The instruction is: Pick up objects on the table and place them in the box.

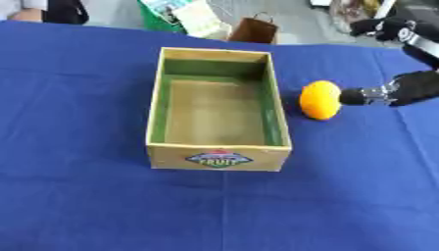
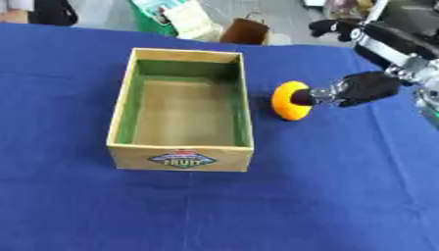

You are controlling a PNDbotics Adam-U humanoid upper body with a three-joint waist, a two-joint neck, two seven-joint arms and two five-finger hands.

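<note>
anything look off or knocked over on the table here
Nothing stands out. The wooden box sits upright and empty on the blue cloth. The orange fruit lies just to its right, whole, with the right hand still well above it. No spill or damage shows.

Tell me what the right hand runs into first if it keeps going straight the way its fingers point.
Most likely nothing on the table: the right hand points left, fingertip well above the orange fruit. Beyond it stands the wooden box.
</note>
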